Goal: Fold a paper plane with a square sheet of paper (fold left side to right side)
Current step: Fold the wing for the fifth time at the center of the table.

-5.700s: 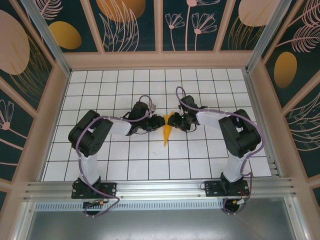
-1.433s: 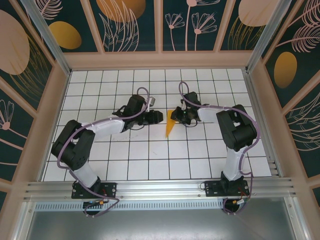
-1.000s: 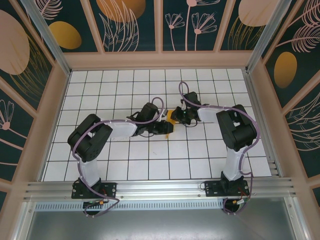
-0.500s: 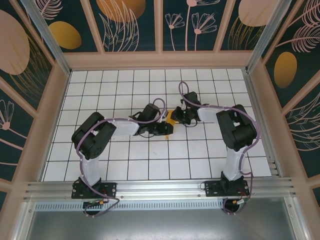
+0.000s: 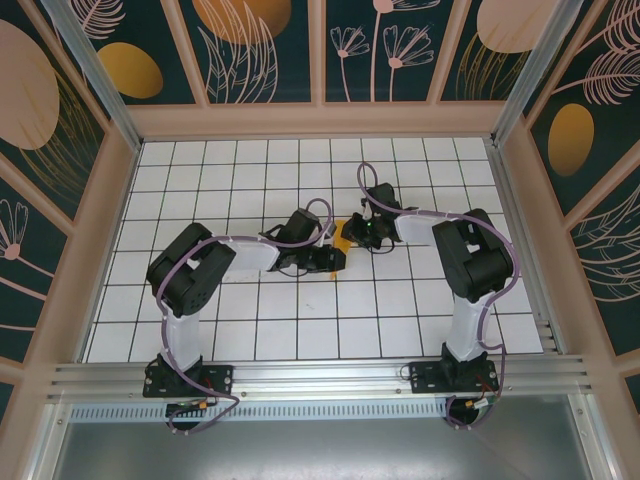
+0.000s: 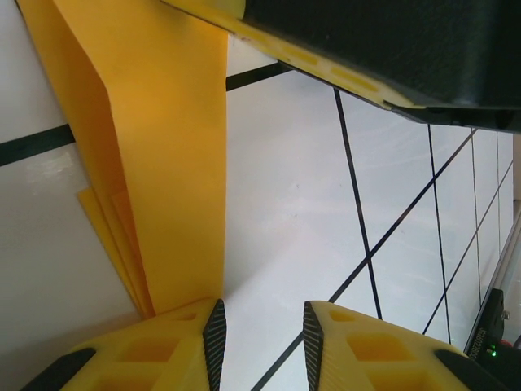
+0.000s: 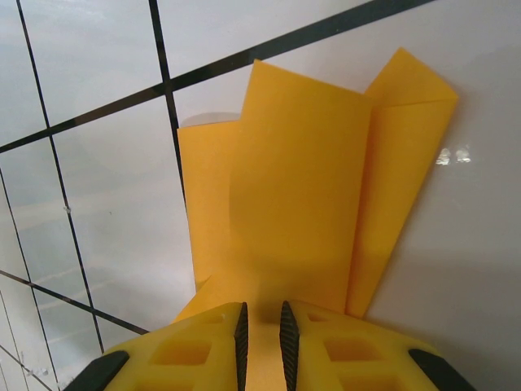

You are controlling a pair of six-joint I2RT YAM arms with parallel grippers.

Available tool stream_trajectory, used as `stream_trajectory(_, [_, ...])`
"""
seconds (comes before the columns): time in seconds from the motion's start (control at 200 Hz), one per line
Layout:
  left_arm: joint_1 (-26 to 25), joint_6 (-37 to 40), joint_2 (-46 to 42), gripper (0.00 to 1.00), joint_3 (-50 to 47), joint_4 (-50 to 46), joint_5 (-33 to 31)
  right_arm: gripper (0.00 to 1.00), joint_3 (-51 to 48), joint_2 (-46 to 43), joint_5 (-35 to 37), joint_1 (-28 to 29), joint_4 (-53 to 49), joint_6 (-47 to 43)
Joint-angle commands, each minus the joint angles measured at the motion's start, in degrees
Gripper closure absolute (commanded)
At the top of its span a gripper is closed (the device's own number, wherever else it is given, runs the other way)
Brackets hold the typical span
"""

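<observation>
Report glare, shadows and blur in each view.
Left wrist: paper in sharp focus, with a soft shadow along its lower right edge on the table. Right wrist: two small glare spots on the table right of the paper. Top external: even light, no hard shadows.

Both arms reach inward with elbows bent, wrists low, hands nearly meeting. The left hand (image 6: 263, 316) has its fingers slightly parted; the right hand (image 7: 260, 314) has its fingers still parted over the paper plane (image 7: 305, 204).
</observation>
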Motion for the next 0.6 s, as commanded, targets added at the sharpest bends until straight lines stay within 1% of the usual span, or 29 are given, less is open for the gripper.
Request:
stream_trajectory(0.0, [-0.17, 1.64, 2.46, 0.66, -0.33, -4.47, -1.59, 0.78, -0.21, -0.38, 0.36, 0.35, -0.84, -0.79])
stream_trajectory(0.22, [-1.29, 2.5, 3.85, 0.66, 0.7, -8.05, -3.98, 0.83, -0.5, -6.68, 0.3, -0.78, -1.5, -1.47])
stream_trajectory(0.315, [-1.59, 2.78, 4.48, 0.66, 1.42, -9.51, -5.14, 0.88, -1.15, -9.39, 0.8, -0.72, -3.73, -2.08])
stream_trajectory(0.465, [-1.62, 2.68, 4.8, 0.66, 1.87, -10.16, -5.66, 0.94, -5.97, -13.65, 0.32, -0.56, -4.45, -1.51])
stream_trajectory(0.596, [-1.61, 2.94, 5.21, 0.68, 2.29, -11.24, -6.48, 0.97, -10.16, -14.8, -2.72, 0.06, -0.82, 0.17])
